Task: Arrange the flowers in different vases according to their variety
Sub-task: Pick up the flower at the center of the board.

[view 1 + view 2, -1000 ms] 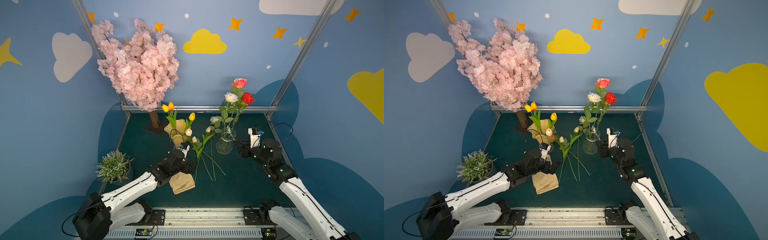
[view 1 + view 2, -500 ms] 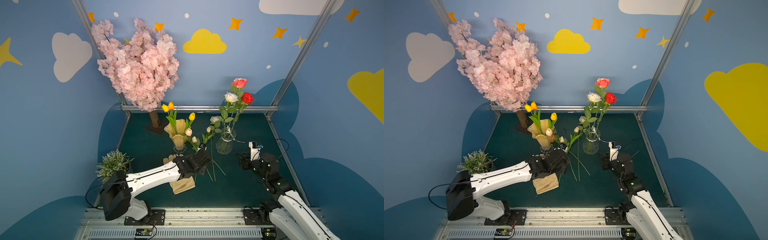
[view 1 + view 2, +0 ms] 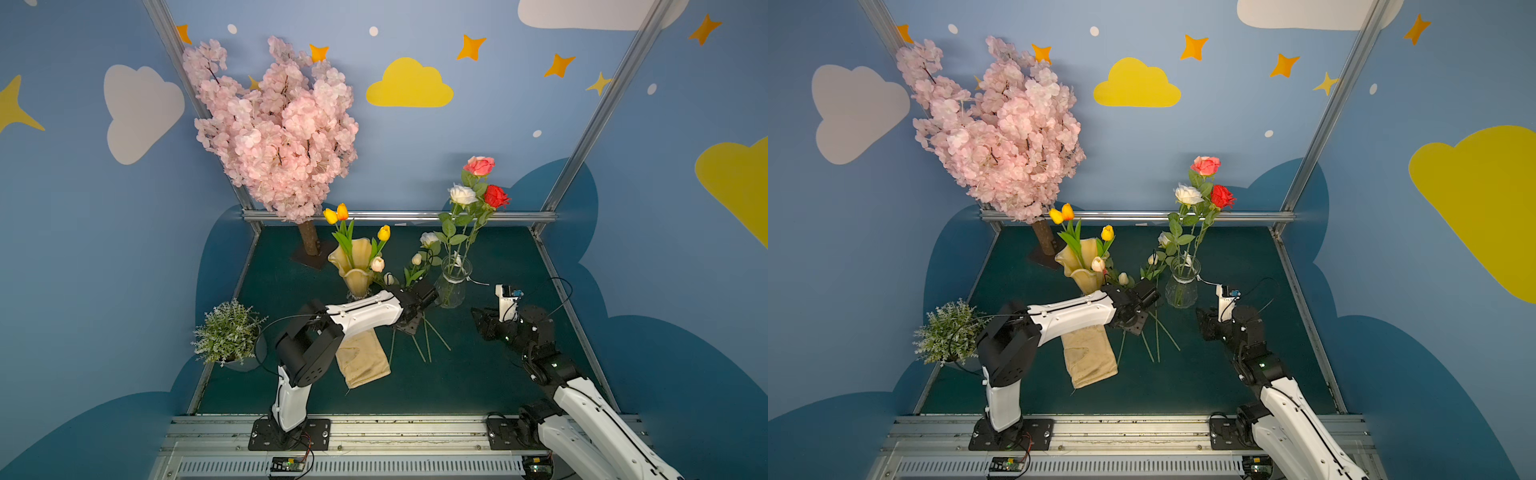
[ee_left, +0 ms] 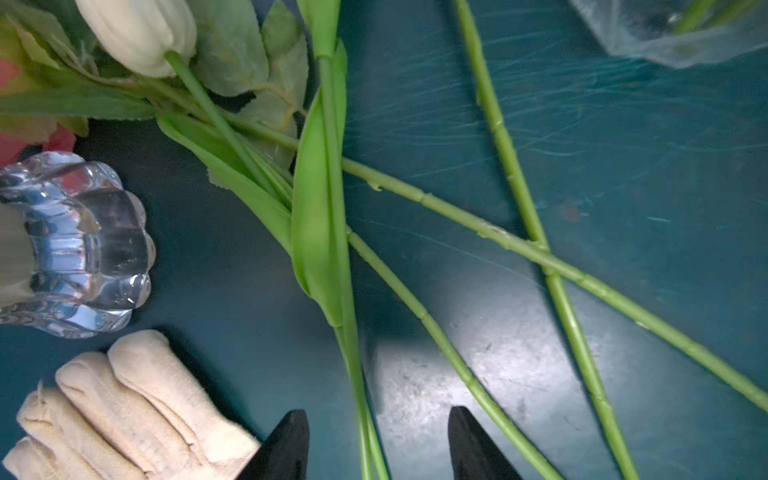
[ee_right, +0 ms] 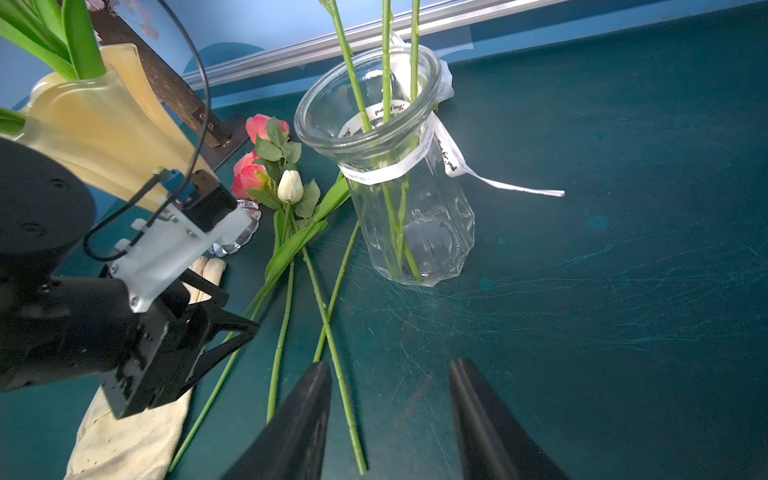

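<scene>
Dark green tabletop (image 3: 478,382), left hand (image 4: 376,411) spread astride a tulip stem (image 4: 353,374), right hand (image 5: 390,363) spread and empty

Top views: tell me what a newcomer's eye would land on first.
The big pink blossom tree at the back, on the robot's left, dominates. Next come the pink, white and red roses standing tall in the glass vase, and the yellow and orange tulips in the yellow vase beside it. In front of the vases, the left claw stands open over loose stems lying on the green table.
</scene>
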You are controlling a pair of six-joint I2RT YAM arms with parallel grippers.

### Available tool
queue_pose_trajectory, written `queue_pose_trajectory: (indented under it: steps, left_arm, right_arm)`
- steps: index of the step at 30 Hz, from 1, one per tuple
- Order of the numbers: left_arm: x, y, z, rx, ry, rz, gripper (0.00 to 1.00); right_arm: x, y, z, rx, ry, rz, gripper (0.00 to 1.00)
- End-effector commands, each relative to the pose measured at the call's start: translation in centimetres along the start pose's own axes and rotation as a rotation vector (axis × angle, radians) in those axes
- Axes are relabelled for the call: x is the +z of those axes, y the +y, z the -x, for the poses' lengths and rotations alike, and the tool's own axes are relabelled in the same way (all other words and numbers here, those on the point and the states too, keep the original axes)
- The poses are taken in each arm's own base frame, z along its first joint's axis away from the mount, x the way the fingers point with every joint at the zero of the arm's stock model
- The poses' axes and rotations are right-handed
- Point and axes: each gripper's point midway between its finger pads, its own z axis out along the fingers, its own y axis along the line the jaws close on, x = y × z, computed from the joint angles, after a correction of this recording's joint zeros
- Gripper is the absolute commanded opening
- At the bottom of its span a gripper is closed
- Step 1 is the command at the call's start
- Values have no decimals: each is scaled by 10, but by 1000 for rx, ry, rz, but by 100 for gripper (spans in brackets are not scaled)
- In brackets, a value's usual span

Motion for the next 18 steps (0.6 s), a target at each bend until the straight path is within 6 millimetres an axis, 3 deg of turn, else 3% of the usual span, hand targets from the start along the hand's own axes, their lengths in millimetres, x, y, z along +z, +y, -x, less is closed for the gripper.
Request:
queue_pose_trajectory:
  steps: [1,10,18]
  left_arm:
    - [4,1,-6,35,49,6,54]
    - [14,-3,-7,36,54,1,34]
    - [22,-3,-8,43,67,11,29]
  right_arm:
    - [0,1,6,6,-22,4,51]
    - [1,2,5,6,-21,11,51]
    - [1,2,5,10,-18,11,51]
